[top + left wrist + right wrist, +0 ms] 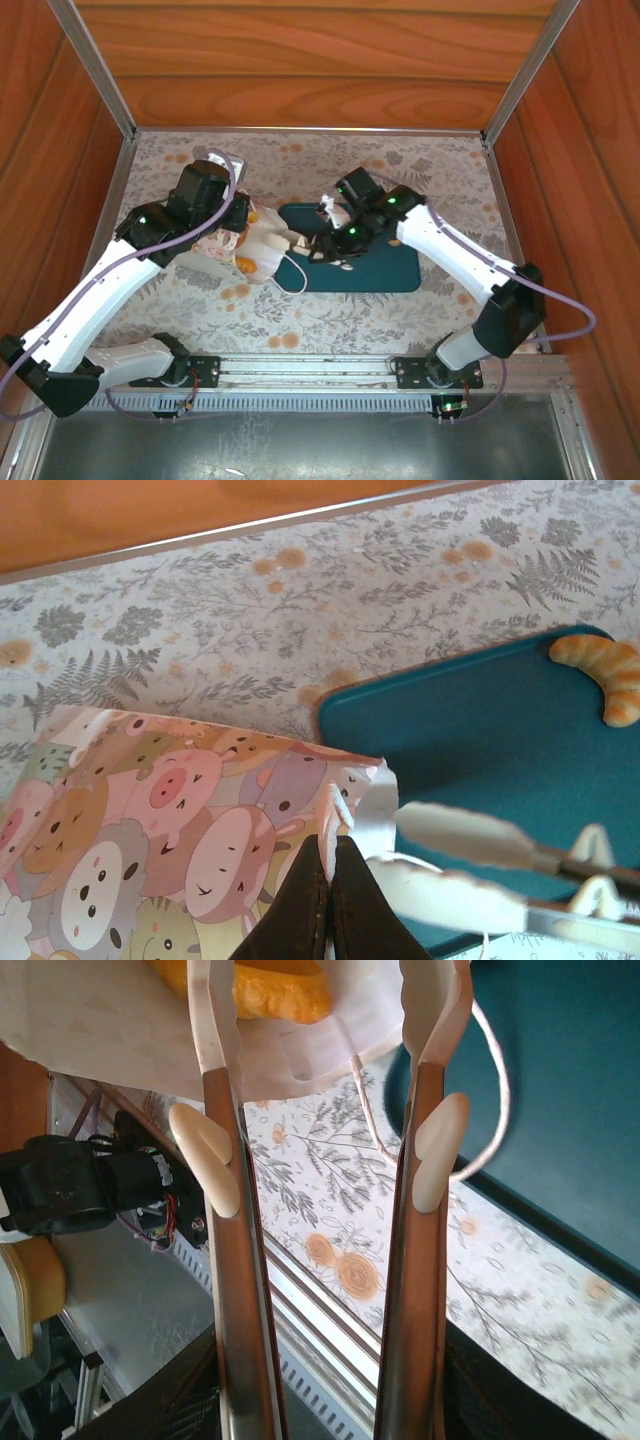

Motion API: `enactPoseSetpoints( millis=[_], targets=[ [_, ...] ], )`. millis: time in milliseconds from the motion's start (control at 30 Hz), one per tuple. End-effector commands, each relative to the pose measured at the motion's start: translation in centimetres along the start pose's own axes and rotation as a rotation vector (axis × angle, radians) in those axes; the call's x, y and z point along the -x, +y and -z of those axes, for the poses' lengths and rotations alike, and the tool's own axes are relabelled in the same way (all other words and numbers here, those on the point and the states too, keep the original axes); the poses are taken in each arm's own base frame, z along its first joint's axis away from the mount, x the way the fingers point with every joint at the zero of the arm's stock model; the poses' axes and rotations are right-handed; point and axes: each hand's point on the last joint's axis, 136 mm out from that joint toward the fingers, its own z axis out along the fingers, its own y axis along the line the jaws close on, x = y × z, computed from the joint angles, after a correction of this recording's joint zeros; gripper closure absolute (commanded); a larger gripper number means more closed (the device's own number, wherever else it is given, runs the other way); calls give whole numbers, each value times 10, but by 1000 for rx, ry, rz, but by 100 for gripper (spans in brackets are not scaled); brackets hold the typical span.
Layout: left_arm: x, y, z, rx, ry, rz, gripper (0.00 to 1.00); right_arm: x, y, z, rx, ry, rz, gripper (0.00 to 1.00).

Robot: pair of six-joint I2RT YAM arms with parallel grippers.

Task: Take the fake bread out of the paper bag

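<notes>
1. The worktop (350, 320) is covered by a pale cloth printed with grey ferns and orange flowers. It runs back to a thin metal rail at the foot of the far wall.
2. Wood-panel walls (300, 60) close in the far side and both flanks, with metal posts (100, 70) leaning along the corners.
3. Along the near edge a metal rail (320, 370) carries both arm bases, and a grey metal sheet (300, 440) lies in front of it.
4. A flat teal tray (380, 265) lies on the cloth near the middle. In the left wrist view one croissant (608, 675) rests at its far corner.
5. The paper bag (250, 250) lies on its side just left of the tray, its mouth facing the tray. Its side is printed with pastel cartoon animals.
6. The left tool (330, 875) is fully closed, pinching the bag's rim by the white cord.
7. The right tool (325, 975) is about half open, with its pale fingers (205, 1145) pushed into the bag's mouth.
8. A golden-orange piece of bread (275, 990) sits inside the bag beyond those fingers. It passes behind the left-hand one and clear of the other, so it is not gripped.
9. A white cord handle (490, 1090) loops out over the tray's edge.
</notes>
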Motion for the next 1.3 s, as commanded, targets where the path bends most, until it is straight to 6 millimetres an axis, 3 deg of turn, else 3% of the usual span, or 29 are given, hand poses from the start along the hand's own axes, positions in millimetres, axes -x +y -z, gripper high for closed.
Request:
enactPoseSetpoints(
  millis=[0, 167, 333, 500, 633, 700, 833, 1167, 1267],
  targets=[
    [4, 11, 4, 46, -20, 41, 100, 10, 25, -18, 89, 19, 58, 51],
    [7, 11, 1, 56, -12, 44, 100, -4, 40, -43, 138, 90, 151, 49],
    [10, 10, -1, 57, -11, 43, 100, -4, 49, -44, 162, 83, 240, 46],
    [10, 11, 2, 59, -15, 41, 100, 2, 17, -52, -14, 82, 259, 49],
    [8, 12, 3, 62, -14, 38, 100, 1, 17, -59, -5, 95, 310, 50],
    [6, 13, 2, 68, -12, 39, 100, 5, 5, -61, -69, 80, 301, 51],
    [7, 14, 2, 68, -9, 39, 100, 25, -15, -54, -226, 13, 278, 55],
    [6, 15, -5, 86, 8, 24, 100, 89, 9, -64, -201, -113, 264, 56],
    [6, 19, -4, 96, 9, 25, 100, 96, 14, -73, -190, -82, 283, 55]
  ],
)
